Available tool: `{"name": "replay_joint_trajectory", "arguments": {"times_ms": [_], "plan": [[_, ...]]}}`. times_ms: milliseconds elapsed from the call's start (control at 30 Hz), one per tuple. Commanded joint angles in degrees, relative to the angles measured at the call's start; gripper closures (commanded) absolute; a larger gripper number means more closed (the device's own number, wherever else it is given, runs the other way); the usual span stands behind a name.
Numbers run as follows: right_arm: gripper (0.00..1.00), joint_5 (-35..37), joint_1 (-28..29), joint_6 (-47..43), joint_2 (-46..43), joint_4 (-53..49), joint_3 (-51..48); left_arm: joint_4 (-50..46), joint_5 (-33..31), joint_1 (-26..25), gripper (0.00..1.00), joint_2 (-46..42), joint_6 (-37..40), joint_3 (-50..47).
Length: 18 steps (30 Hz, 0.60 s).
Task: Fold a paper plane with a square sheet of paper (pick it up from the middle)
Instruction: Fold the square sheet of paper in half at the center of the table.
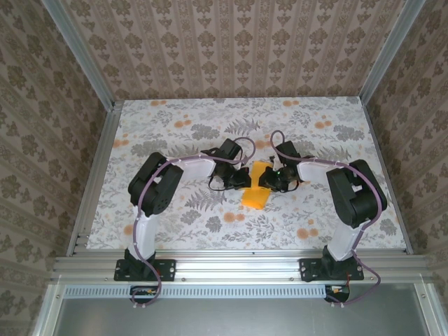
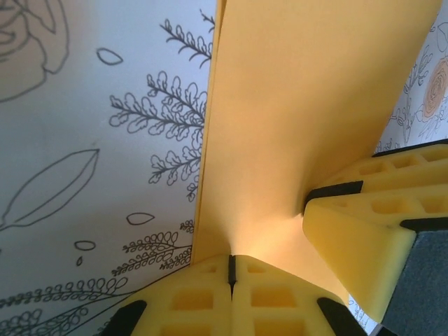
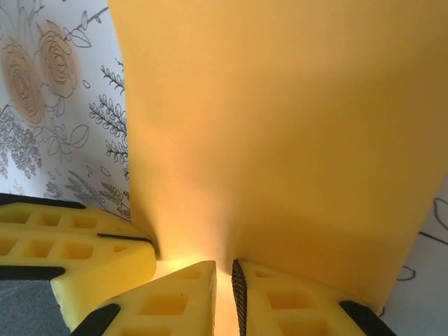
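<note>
Near the middle of the bench (image 1: 175, 133), a little toward its near edge, I read the sheet of paper (image 1: 255, 187) as a narrow, folded orange-yellow shape. Its long axis runs from the far edge toward the near edge. The left pincer (image 1: 241, 179) meets it from the left side and the right pincer (image 1: 270, 180) from the right side, with both arms bent inward over the flowered cloth (image 1: 336, 210).

Left wrist view: the left pincer (image 2: 232, 264) has its jaws pressed together on the lower edge of the paper (image 2: 308, 105), which rises away as a flat panel with a crease along its left side. One finger (image 2: 364, 238) of the right pincer touches the same panel just beside that grip.

Right wrist view: the right pincer (image 3: 225, 271) is part open at the paper (image 3: 280, 126), with a thin lit strip of paper between its jaws. One finger (image 3: 70, 245) of the left pincer sits just beside it.

I cannot tell whether the paper touches the cloth.
</note>
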Motion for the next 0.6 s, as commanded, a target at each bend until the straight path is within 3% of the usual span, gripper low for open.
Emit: {"name": "replay_joint_trajectory", "arguments": {"times_ms": [0, 333, 567], "plan": [[0.82, 1.54, -1.35, -2.03, 2.33, 1.65, -2.34, -6.22, -3.54, -0.77, 1.00, 3.47, 1.56, -0.38], [0.79, -3.73, -0.62, 1.44, -7.73, 2.80, -6.02, -6.94, -3.89, -0.96, 1.00, 3.84, 1.58, 0.05], [0.80, -5.06, -0.71, 1.98, -4.74, 3.93, -10.08, -7.23, -4.36, -0.94, 1.00, 3.67, 1.46, -0.03]]}}
